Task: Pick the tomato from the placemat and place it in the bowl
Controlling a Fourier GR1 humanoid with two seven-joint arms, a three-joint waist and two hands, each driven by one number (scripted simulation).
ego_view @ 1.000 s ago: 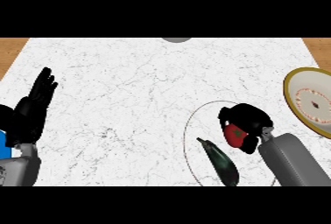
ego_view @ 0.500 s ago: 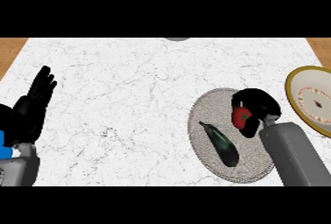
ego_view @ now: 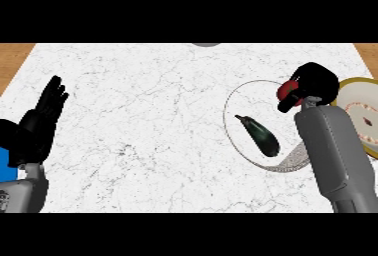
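My right hand (ego_view: 314, 82) is curled round the red tomato (ego_view: 286, 90), of which only a red patch shows at the hand's left side. It hangs over the right edge of the round placemat (ego_view: 238, 100), close to the yellow-rimmed bowl (ego_view: 363, 107) at the far right. A dark eggplant (ego_view: 258, 136) lies on the placemat below the hand. The right forearm hides the placemat's right part. My left hand (ego_view: 43, 120) rests open at the left edge, fingers up.
A grey round object (ego_view: 205, 44) peeks in at the counter's top edge. Wooden strips (ego_view: 15, 55) border the white marble counter (ego_view: 140, 125) at the upper left and upper right corners.
My right hand has moved up and to the right with the tomato, from the placemat's middle toward the bowl. The left hand has stayed where it was.
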